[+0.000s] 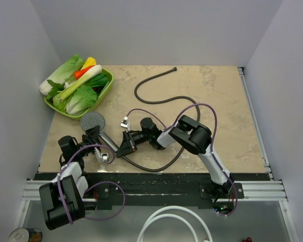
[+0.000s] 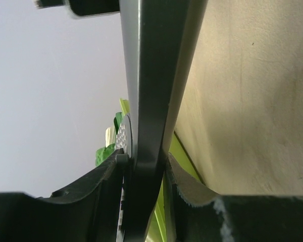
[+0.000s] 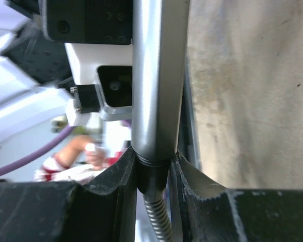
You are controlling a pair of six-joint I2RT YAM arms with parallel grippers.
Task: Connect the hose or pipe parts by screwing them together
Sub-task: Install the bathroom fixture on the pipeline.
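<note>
Nut (image 3: pixel 151 176) of hose (image 1: pixel 136 92) sits pinched in your R gripper (image 3: pixel 152 165), butted end-on to shower-head handle (image 3: pixel 159 75), which your L gripper (image 2: pixel 144 166) clamps, over table (image 1: pixel 222 116) front-left; axes look in line, so twist about them.

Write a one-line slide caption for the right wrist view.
Right gripper clamps the dark hose nut below the shiny grey metal shower handle.

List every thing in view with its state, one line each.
shower head, held by its handle
hose, end nut against the handle's end, far end lying free
left gripper, shut on the shower head
right gripper, shut on the hose nut
tray, full of vegetables
</note>
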